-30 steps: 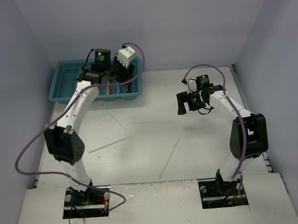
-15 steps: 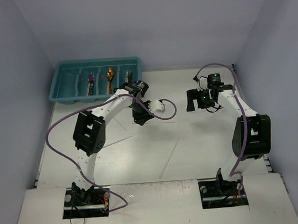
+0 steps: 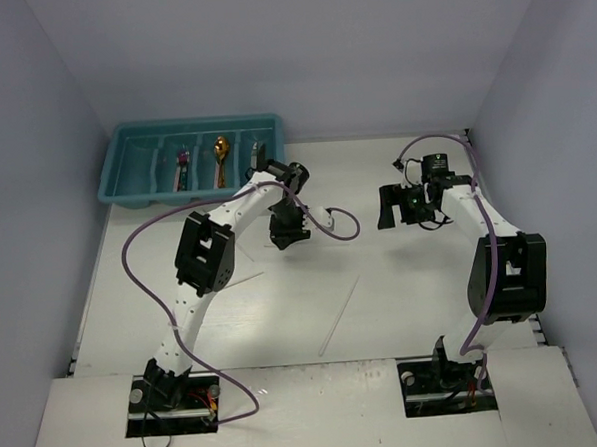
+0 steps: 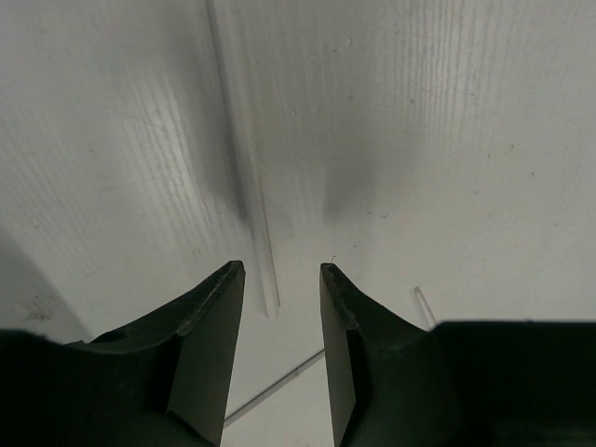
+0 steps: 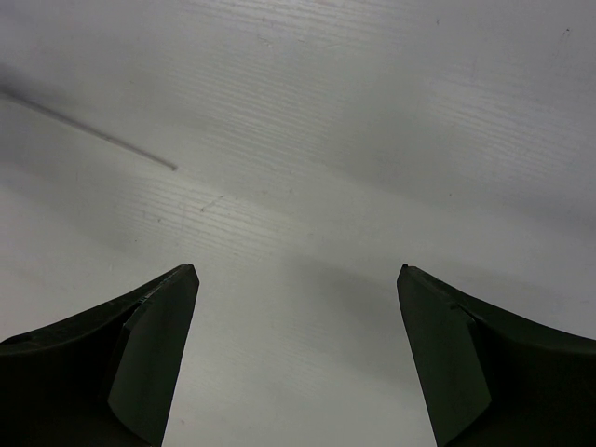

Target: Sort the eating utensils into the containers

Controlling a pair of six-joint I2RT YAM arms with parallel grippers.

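Observation:
The teal cutlery tray [image 3: 126,180] stands at the far left. A gold spoon [image 3: 220,147], a pink-marked piece [image 3: 182,159] and a dark-handled piece [image 3: 256,151] lie in its compartments. A thin white chopstick [image 3: 338,317] lies on the table's middle, and a fainter one [image 3: 239,283] lies left of it. My left gripper [image 3: 287,230] hovers just in front of the tray's right end, partly open and empty. In the left wrist view its jaws [image 4: 282,270] stand over a clear chopstick [image 4: 247,177] lying on the table. My right gripper [image 3: 398,206] is wide open and empty, also in the right wrist view [image 5: 298,272].
A second thin stick [image 4: 275,386] crosses under the left jaws and a short end [image 4: 424,305] shows to their right. A thin grey line [image 5: 93,130] lies on the table in the right wrist view. Grey walls close in on three sides.

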